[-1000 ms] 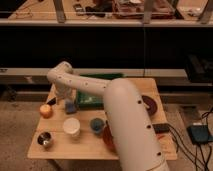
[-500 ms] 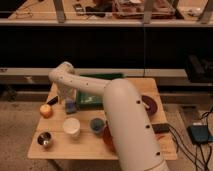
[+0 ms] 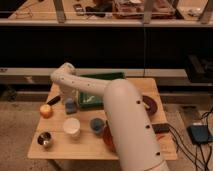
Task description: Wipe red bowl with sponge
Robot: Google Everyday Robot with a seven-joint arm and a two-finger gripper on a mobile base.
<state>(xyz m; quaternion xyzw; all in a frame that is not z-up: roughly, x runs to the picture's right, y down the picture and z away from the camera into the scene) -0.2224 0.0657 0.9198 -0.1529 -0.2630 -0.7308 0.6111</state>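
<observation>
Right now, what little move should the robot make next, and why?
Probably lower the open gripper around the sponge, then close it: the gripper is right over it, and the red bowl to wipe sits apart, nearer the front, partly behind the arm.

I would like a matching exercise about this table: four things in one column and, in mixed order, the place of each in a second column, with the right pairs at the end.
Things
1. sponge
2. steel cup
3. red bowl
4. gripper

Places
A. near the front left corner of the table
B. just over the sponge, at the end of the white arm
C. between the orange fruit and the green tray
D. at the front of the table, mostly hidden behind the arm

Pairs: 1-C, 2-A, 3-D, 4-B
</observation>
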